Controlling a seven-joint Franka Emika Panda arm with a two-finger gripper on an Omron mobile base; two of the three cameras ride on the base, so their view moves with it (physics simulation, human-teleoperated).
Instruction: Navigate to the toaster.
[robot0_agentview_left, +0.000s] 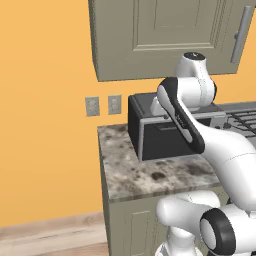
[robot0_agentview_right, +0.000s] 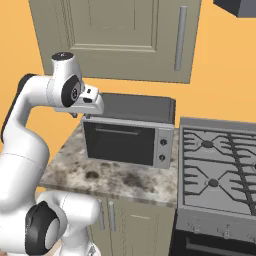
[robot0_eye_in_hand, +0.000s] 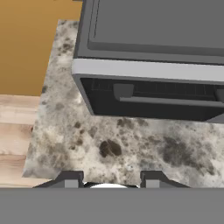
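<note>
Oven box (robot0_agentview_right: 129, 134), black with a silver-framed door, stands on the speckled counter (robot0_agentview_right: 107, 177). Right of the oven, the right base view adds a gas stove (robot0_agentview_right: 220, 165); the left base view adds wall outlets (robot0_agentview_left: 103, 105) left of it. The tool (robot0_eye_in_hand: 108, 180) hangs above the counter before the oven, fingertips spread, holding nothing.

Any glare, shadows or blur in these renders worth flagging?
Left base view: flat, even light, no glare on the oven box. Right base view: sharp, its door dark without reflections. Hand view: no clear shadow under the oven on the counter; tool tips crisp.
</note>
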